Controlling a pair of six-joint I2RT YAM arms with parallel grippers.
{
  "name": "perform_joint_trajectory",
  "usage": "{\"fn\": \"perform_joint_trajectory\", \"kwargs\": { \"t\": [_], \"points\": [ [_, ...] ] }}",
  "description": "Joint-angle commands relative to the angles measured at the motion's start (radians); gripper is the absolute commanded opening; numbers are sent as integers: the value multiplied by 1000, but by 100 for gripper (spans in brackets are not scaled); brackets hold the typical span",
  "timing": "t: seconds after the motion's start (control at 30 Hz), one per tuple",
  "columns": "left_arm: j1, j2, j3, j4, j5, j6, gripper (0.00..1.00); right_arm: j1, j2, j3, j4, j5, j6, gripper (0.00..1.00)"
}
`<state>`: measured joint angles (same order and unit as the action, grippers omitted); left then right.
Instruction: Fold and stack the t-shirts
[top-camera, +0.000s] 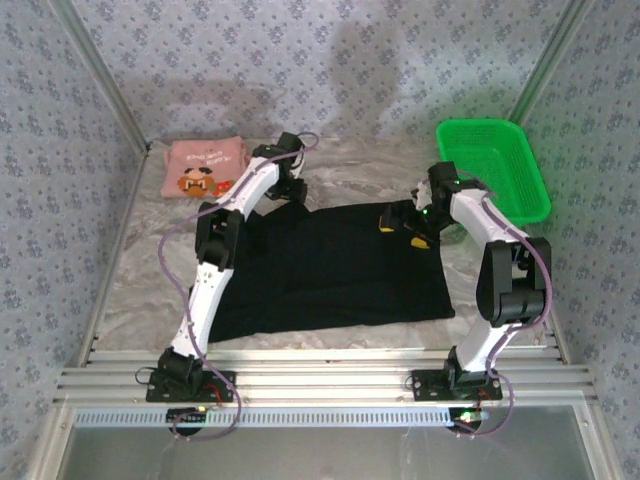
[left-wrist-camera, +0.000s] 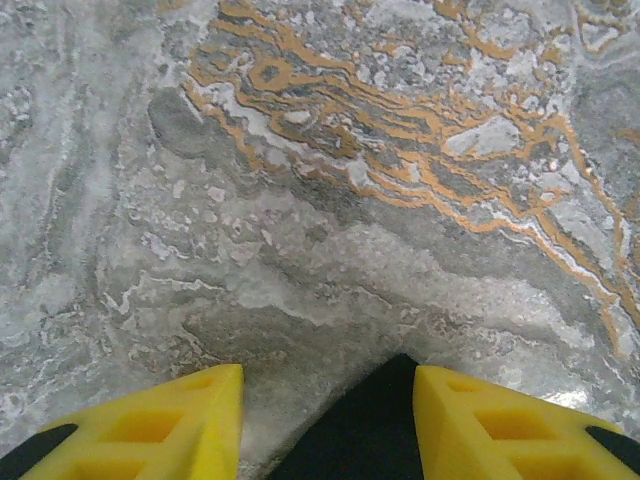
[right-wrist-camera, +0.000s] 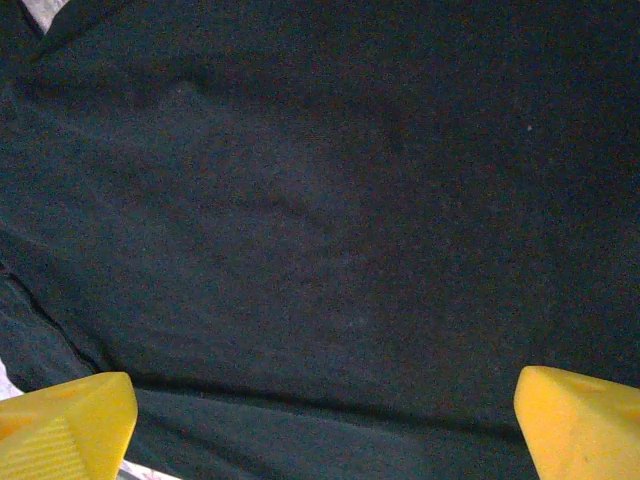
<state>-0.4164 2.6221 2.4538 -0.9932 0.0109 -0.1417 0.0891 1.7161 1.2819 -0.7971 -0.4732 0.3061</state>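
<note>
Since the black t-shirt (top-camera: 330, 265) looks limp and light | my left gripper (left-wrist-camera: 328, 400) and right gripper (right-wrist-camera: 322, 400) both gape | I'd pinch its far-edge corners.

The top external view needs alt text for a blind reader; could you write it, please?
A black t-shirt lies spread on the table, the left gripper at its far left corner, the right gripper over its far right part. A folded pink t-shirt sits far left, a green basket far right.
</note>
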Motion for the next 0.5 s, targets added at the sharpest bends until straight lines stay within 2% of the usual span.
{"fn": "perform_joint_trajectory", "kwargs": {
  "t": [0.0,0.2,0.47],
  "points": [
    [-71,11,-45,-90,93,-3,44,-15,9,14,-10,-28,-24,99],
    [-85,18,-55,-87,96,-8,36,-30,9,7,-1,-38,-25,99],
    [-81,6,-70,-112,66,-6,1,-55,21,21,4,-24,-1,99]
  ]
}}
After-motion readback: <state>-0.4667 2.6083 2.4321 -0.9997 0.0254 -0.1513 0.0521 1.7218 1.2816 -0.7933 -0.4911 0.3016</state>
